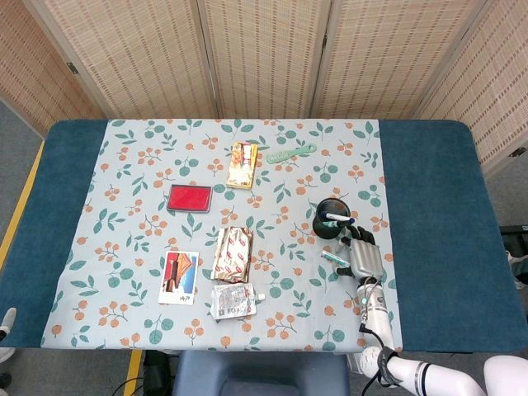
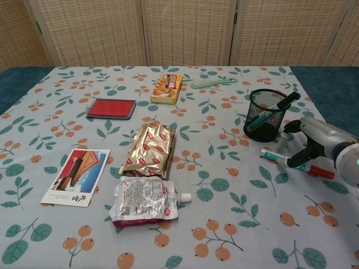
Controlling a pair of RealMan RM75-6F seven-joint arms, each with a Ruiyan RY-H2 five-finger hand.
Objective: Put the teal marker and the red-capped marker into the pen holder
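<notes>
Surfaces we see around the pen holder (image 2: 265, 115)

We see black wire mesh in the pen holder; just beside it, the right hand (image 2: 314, 143) looks like smooth silver-grey casing with dark fingers, and the red-capped marker (image 2: 294, 164) under it reads as glossy plastic. Left of the holder, we note a crinkled gold foil packet (image 2: 149, 151) (shiny, catching light), a silvery pouch (image 2: 143, 200) with a white cap, and a paper postcard (image 2: 77, 176). The printed tablecloth (image 2: 224, 224) looks matt; the screen (image 1: 264, 49) behind appears woven.
</notes>
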